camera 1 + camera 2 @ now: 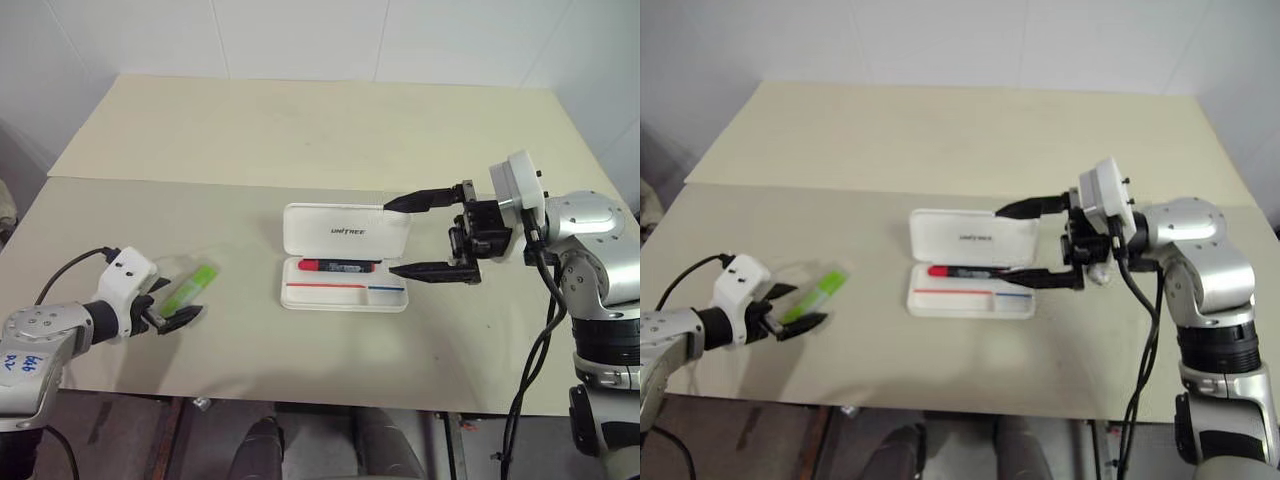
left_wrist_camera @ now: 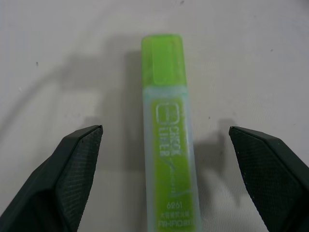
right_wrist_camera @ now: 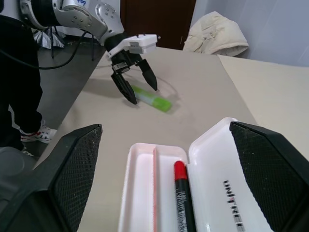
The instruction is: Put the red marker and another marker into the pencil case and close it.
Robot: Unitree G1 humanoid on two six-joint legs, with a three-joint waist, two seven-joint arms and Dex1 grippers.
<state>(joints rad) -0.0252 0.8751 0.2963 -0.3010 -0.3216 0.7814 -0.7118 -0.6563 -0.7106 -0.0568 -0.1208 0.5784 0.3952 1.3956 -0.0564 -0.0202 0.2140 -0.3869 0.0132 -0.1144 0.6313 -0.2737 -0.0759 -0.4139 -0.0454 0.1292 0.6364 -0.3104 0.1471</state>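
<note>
Left wrist view: lime-green marker (image 2: 167, 140) lengthwise between jaws.

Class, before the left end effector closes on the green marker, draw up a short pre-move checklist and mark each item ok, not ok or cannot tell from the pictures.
1. Left end effector open: ok.
2. Green marker lies between its fingers, on the table: ok.
3. Fingers low enough to grip: cannot tell.
4. Pencil case open, ready to receive: ok.
5. Red marker already in the case: ok.
6. Right end effector open, holding nothing, but beside the case, fingertips over its edge; path clear: not ok.
</note>
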